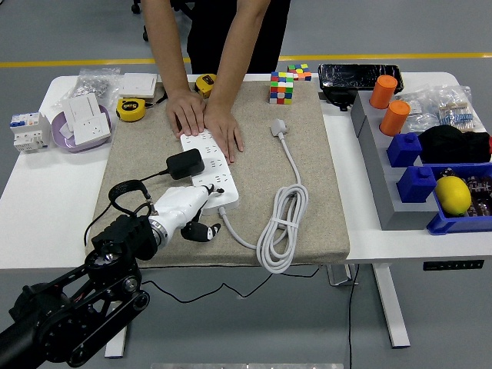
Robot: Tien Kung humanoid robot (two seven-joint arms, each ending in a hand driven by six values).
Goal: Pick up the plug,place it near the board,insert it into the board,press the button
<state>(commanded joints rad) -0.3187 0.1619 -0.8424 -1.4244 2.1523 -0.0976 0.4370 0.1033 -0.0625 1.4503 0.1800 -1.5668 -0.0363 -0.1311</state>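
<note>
Plug [185, 163] — a black adapter block — sits seated on the near half of the white power strip [207, 171], left of the frame's centre, with its thin black lead looping down toward the lower left. Just below it the robot's left hand [187, 209] rests on the beige mat [307, 192], its white back turned up and its other dark fingers [201, 230] curled under, holding nothing; the index fingertip lies on top of the strip's near end, close to the white cord leaving it. The black arm [69, 307] behind the hand runs off into the lower left corner. No right arm shows. At the strip's far end, a person standing at the top of the frame presses both hands [204, 119] flat on it, palms down, side by side. Right of the strip a white cable [283, 223] lies coiled on the mat, its free grey connector pointing toward the upper centre. Near the mat's top edge stand a colour cube [281, 87] and two yellow tape measures [131, 109] — one partly hidden by the person's arm. At upper left a purple bowl [60, 132] holds white sockets. On the right side of the frame are two orange cups [389, 104], blue bins [419, 183] and a yellow lemon-like fruit [453, 195].
</note>
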